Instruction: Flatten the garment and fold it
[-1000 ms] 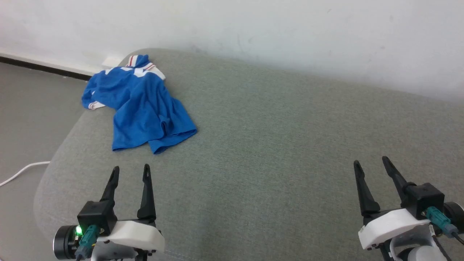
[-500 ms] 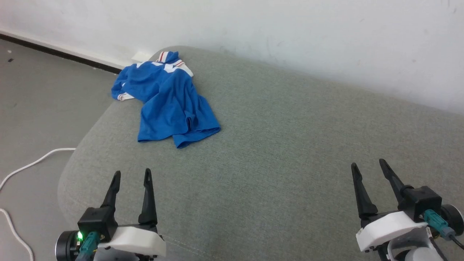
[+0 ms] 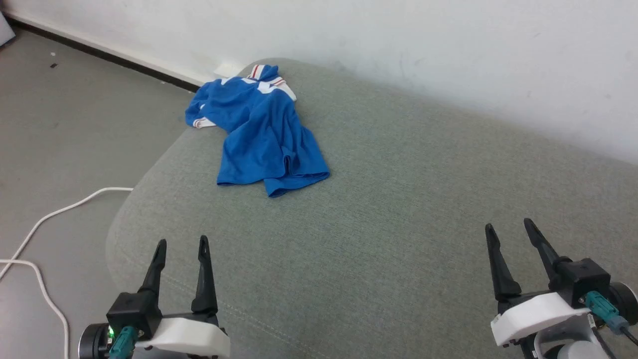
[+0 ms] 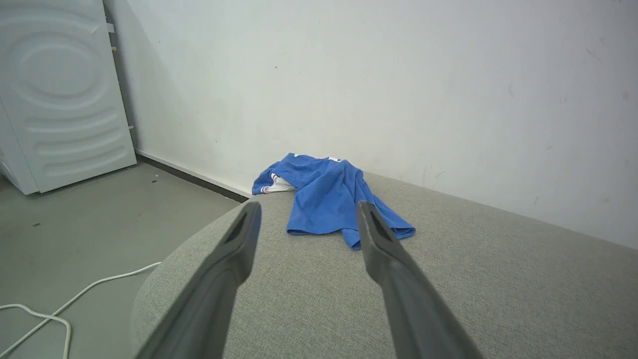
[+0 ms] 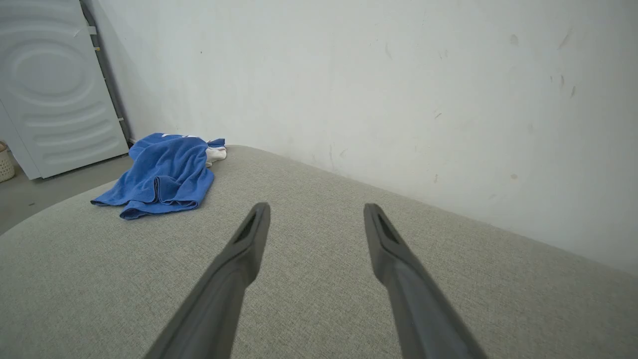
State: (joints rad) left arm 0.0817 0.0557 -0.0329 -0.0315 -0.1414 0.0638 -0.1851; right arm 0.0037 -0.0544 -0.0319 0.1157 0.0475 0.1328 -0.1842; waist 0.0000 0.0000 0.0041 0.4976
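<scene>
The garment (image 3: 264, 134), a royal-blue T-shirt with white and red trim, lies crumpled at the far left corner of the grey cushion (image 3: 398, 224). In the left wrist view the garment (image 4: 329, 199) sits ahead, between and beyond the fingers; in the right wrist view the garment (image 5: 164, 174) is off to the far left. Its lettering and number are hidden in the folds. My left gripper (image 3: 182, 244) hovers open near the cushion's front left edge, well short of the shirt. My right gripper (image 3: 509, 227) is open at the front right, far from it.
A white wall (image 3: 398, 50) runs right behind the cushion. Grey floor (image 3: 65, 129) lies to the left, with a white cable (image 3: 60, 212) on it. A white appliance (image 4: 60, 94) stands against the wall further left. The cushion's rounded left edge (image 3: 124, 214) drops off beside my left gripper.
The whole head view has shifted, so the camera turned left: garment and cushion now sit further right in frame and more floor and cable show. Both grippers stay open, unchanged.
</scene>
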